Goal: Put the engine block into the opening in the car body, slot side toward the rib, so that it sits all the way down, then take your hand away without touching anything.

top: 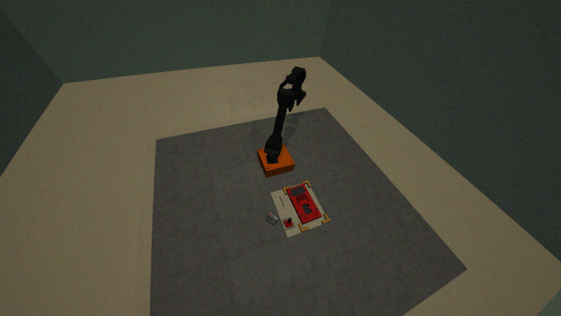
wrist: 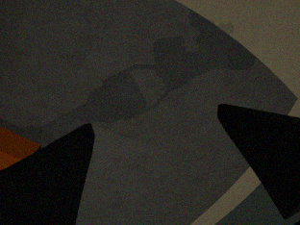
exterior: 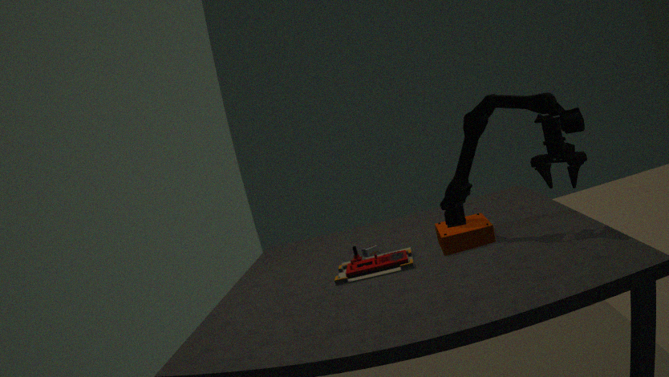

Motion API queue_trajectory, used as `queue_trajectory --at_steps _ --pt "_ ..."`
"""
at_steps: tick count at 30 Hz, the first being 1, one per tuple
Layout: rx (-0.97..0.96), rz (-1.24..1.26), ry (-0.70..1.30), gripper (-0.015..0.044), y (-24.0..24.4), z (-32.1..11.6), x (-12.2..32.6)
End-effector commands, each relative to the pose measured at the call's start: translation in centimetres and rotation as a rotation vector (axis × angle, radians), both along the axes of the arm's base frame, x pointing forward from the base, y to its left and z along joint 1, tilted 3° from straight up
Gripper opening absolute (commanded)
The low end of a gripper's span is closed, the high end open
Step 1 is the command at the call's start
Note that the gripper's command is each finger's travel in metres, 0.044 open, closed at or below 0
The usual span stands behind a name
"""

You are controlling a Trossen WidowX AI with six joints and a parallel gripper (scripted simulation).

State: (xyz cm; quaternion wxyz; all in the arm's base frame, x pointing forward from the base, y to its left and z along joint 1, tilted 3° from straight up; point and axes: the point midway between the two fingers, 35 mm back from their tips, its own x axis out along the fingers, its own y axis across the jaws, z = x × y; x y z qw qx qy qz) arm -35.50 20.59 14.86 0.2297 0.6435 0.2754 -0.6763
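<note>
The red car body [top: 302, 203] [exterior: 383, 265] lies flat on a pale board [top: 291, 232] [exterior: 375, 278]. A dark opening [top: 307, 208] shows in its half away from the arm's base. A small grey piece with red marks [top: 271, 218] [exterior: 367, 252], apparently the engine block, lies on the table just off the board's left edge in the top view; its slot side cannot be made out. My gripper [top: 294, 107] [exterior: 562, 187] [wrist: 157, 120] is open and empty, high above the table on the far side of the base from the car body.
A red piece with a black post [top: 288, 222] [exterior: 354, 255] stands on the board beside the car body. Yellow corner brackets [top: 303, 227] surround the body. The orange base block [top: 278, 169] [exterior: 468, 239] lies between the board and my gripper. The arm's shadow falls on the table [wrist: 144, 168].
</note>
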Motion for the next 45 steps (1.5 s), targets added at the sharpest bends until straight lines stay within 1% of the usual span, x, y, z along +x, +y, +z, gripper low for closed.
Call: queue_trajectory --at_steps 1,13,22,32,38,45 --pt "0.008 -0.085 0.004 0.0440 2.0 0.3 1.6" --pt "-0.005 -0.444 0.036 0.0440 7.4 0.4 6.1" --pt "-0.030 -0.746 0.054 0.0440 10.5 0.4 10.4" --pt "0.005 -1.048 0.089 0.0440 14.3 0.2 15.7" --pt "0.027 -1.149 0.123 0.0440 15.6 1.3 19.0" --pt "0.022 -1.339 0.132 0.0440 16.7 1.1 22.3"
